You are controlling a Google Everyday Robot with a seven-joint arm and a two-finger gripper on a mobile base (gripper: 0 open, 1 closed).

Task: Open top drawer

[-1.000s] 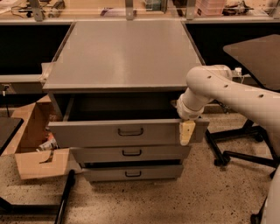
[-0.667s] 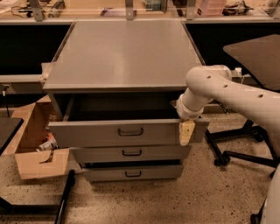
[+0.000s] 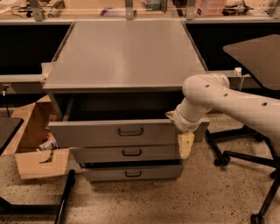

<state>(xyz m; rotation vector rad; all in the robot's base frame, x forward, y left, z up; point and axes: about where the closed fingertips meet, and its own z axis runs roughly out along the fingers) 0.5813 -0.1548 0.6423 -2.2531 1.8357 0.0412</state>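
The arm and gripper have shifted a little since the earlier frames; the drawer sits where it was. The top drawer [image 3: 87,133] is pulled out from the cabinet [image 3: 127,57]. Its grey front stands forward of the cabinet's top edge, and a dark, shadowed interior is open to view behind it. Its dark wire pull [image 3: 130,131] sits at the middle of the front. The arm [image 3: 227,98] comes in from the right, white and thick, and bends down at the drawer's right end. The gripper [image 3: 185,145] hangs there, a cream piece pointing down across the right end of the drawer front and reaching over the right edge of the middle drawer [image 3: 109,154]. It is well to the right of the pull. It is open, and has hold of nothing. Below the middle drawer comes the bottom drawer [image 3: 109,173], with a dark gap between the two; each has a small pull like the top one's. An open cardboard box [image 3: 30,164] stands on the speckled floor [image 3: 210,197] left of the cabinet, with some scraps inside. A black stand leg [image 3: 65,194] lies across the lower left. Right of the cabinet, behind the arm, is a chair [image 3: 258,50] with a dark wheeled base. A cluttered bench [image 3: 109,11] runs along the back
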